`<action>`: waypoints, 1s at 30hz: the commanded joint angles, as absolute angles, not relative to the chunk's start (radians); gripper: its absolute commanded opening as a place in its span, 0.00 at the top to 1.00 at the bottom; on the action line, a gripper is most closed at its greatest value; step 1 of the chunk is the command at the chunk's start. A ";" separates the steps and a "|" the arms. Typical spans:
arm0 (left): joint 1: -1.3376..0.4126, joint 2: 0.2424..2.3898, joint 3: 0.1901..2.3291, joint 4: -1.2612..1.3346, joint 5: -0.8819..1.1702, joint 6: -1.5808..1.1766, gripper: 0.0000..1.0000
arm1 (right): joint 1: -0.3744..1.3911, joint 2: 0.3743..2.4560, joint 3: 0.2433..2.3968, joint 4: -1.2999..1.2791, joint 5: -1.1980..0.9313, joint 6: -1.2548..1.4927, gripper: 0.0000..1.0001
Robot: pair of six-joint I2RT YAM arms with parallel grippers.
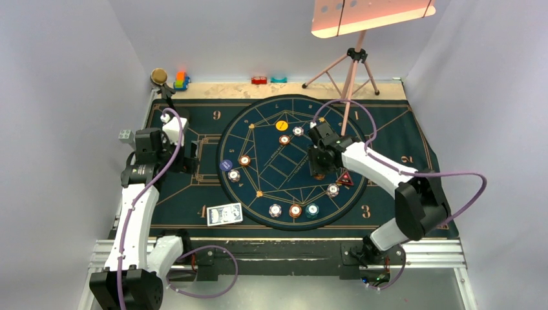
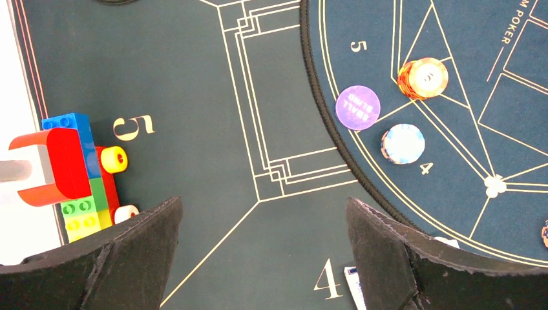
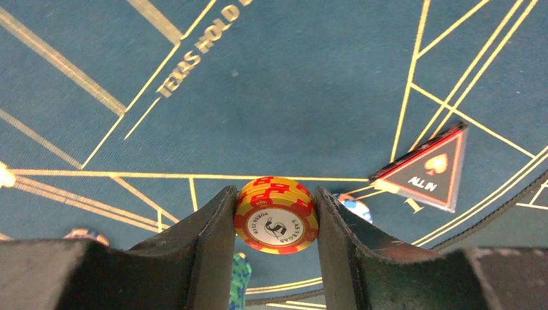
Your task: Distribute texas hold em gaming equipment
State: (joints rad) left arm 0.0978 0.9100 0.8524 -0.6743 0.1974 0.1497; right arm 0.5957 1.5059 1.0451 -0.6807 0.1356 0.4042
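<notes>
Jaws of the right gripper (image 3: 275, 200) are closed on the red-and-yellow chip (image 3: 276, 216), holding it across its round edge over the inner part of the round mat (image 1: 255, 129). The red triangular token (image 3: 426, 169) lies just to its right. The left gripper (image 2: 263, 206) is wide open and well apart.

Red token (image 3: 426, 169) crowds chip (image 3: 276, 225) in right claw (image 3: 274, 192)

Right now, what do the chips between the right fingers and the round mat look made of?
Red-and-yellow chips: probably hard plastic or clay composite; smooth moulded edge stripes, glossy printed centre label.
Round mat: seemingly a matte fabric face; no glare, stitched rim; backing unseen.
</notes>
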 commanded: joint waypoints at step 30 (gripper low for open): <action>0.105 0.894 0.848 -0.645 0.208 0.162 0.00 | 0.405 1.601 1.128 -0.652 0.252 0.522 0.20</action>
